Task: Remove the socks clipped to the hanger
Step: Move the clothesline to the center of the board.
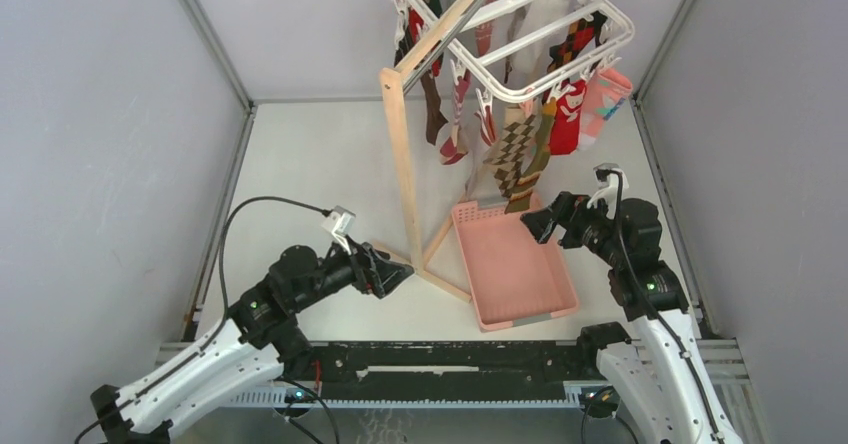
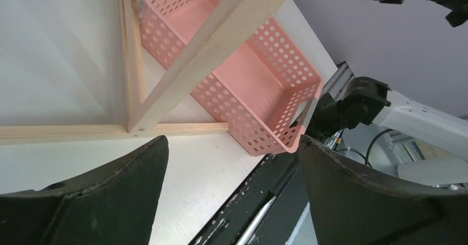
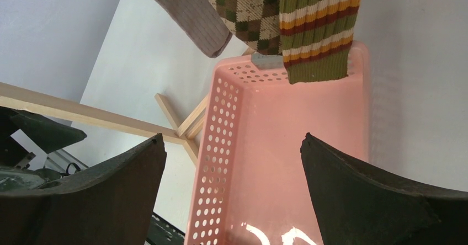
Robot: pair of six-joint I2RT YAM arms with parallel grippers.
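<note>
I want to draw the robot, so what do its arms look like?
The left arm and right arm are both white near the base and black further out, with a tiny green light at a joint. A black cable loops along each. The jaws are dark, broad and curved.

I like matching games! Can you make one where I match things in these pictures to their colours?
Things:
1. basket
2. hanger
3. rack
4. striped sock

Colours:
A. light wood
B. olive green
C. pink
D. white

Right pairs: 1-C, 2-D, 3-A, 4-B.
</note>
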